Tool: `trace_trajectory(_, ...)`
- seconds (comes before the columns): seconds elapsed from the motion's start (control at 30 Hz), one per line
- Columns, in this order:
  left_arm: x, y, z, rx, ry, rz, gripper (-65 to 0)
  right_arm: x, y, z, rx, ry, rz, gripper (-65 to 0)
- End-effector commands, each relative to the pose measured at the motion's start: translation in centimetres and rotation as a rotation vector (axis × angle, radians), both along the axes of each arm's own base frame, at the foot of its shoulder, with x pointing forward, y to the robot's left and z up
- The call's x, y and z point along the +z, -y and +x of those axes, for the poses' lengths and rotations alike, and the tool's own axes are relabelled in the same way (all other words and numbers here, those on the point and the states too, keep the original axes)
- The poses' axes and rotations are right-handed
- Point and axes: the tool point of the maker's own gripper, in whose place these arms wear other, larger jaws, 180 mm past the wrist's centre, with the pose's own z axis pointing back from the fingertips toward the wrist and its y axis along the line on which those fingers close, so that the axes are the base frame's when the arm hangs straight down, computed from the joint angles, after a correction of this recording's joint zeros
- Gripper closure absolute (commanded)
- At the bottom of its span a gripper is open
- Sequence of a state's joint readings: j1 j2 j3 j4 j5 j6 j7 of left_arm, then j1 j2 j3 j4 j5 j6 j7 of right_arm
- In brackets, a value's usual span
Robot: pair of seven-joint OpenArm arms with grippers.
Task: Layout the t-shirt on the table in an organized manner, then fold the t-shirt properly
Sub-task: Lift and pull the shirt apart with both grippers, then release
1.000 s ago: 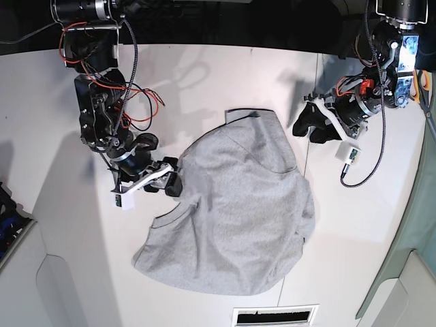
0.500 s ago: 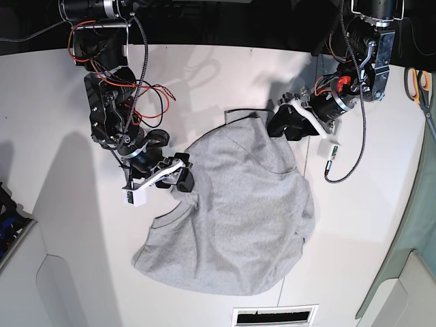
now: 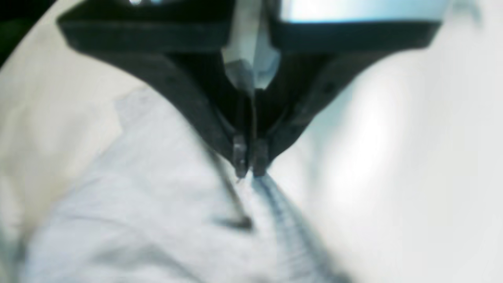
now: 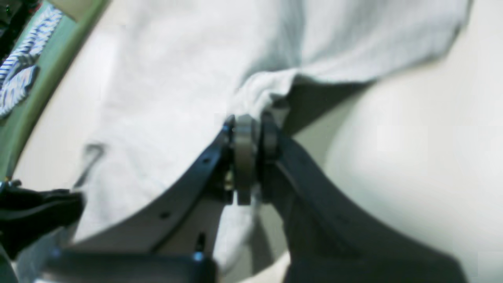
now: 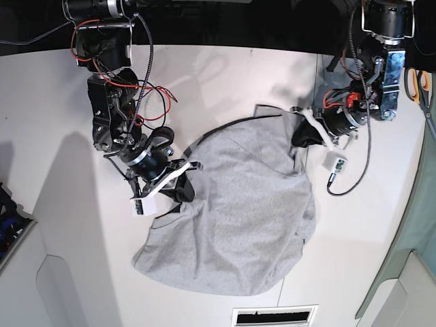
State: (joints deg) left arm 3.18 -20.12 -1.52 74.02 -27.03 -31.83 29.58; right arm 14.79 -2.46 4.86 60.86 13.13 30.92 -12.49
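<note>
Both claws pinching t-shirt (image 5: 238, 218) edges

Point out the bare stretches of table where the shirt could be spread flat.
Bare table lies on the base view's left, below the right gripper, and on its right, below the left gripper. The middle is crowded: the crumpled t-shirt fills it, with both grippers pinching its edges. A strip behind the shirt, between the arms, is bare too.

Orange-handled scissors (image 5: 417, 80) at the base view's right edge; teal-green cloth (image 5: 415, 238) along the lower right; a white slotted vent (image 5: 275, 316) at the bottom; a blue-and-white striped cloth (image 4: 19, 84) in the right wrist view.
</note>
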Motion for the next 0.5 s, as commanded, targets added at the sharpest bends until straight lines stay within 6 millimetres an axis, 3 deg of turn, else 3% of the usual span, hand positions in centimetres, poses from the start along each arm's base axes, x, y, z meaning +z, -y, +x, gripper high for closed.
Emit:
trace_trajectory(0.0, 2.0, -1.0, 1.4, -0.011, 0.059, 0.018, 0.0, 2.5, 0.1, 1.0, -0.001, 0.075, 0.02, 0.0)
trace_trajectory(0.23, 7.4, -6.2, 2.6, -0.104, 0.142, 0.192, 0.0, 6.0, 1.0, -2.3, 0.047, 0.087, -0.004, 0.0)
trace_trajectory(0.47, 11.3, -5.3, 1.0, -0.292, 0.165, 0.187, 0.0, 5.7, 2.2, -7.9, 0.067, 0.051, -0.029, 0.0)
